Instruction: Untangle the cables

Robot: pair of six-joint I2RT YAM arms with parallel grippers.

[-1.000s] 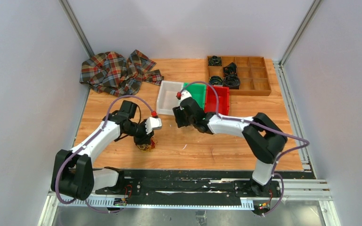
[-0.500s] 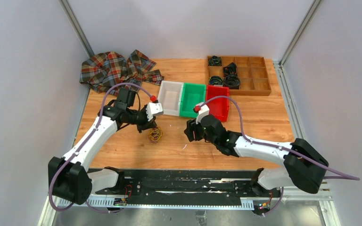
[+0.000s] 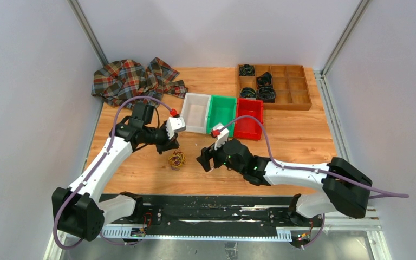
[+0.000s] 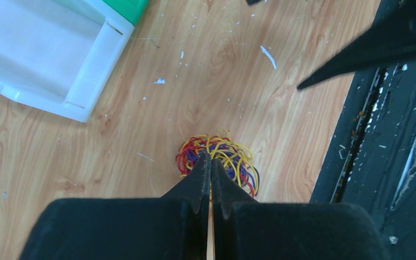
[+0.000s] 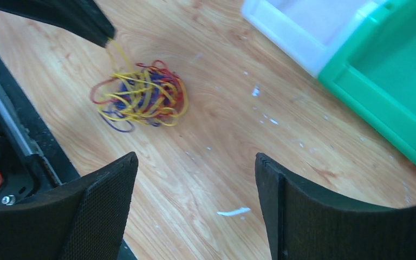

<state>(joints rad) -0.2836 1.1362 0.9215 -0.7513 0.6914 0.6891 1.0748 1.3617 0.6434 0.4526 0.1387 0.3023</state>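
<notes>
The cables are a fist-sized tangle (image 3: 176,159) of yellow, red and purple wires lying on the wooden table; the tangle (image 4: 234,158) shows just past my left fingertips, and the tangle (image 5: 141,97) lies ahead of my right jaws. My left gripper (image 3: 171,146) hovers just above its far-left side. The left gripper (image 4: 211,161) is shut, and in the right wrist view a yellow strand (image 5: 117,52) runs taut from its tip down to the tangle. My right gripper (image 3: 205,161) stands a short way to the tangle's right. The right gripper (image 5: 195,157) is wide open with only bare wood between its fingers.
A white bin (image 3: 195,111), a green bin (image 3: 221,114) and a red bin (image 3: 249,116) stand in a row behind the tangle. A wooden divided tray (image 3: 298,100) holds black coiled cords. A plaid cloth (image 3: 132,81) lies at the back left. A black rail (image 3: 211,208) borders the near edge.
My right arm swung from the bins toward the tangle's right side and its jaws opened wider. My left gripper shut, rose and shifted back; the tangle moved slightly right with it.
</notes>
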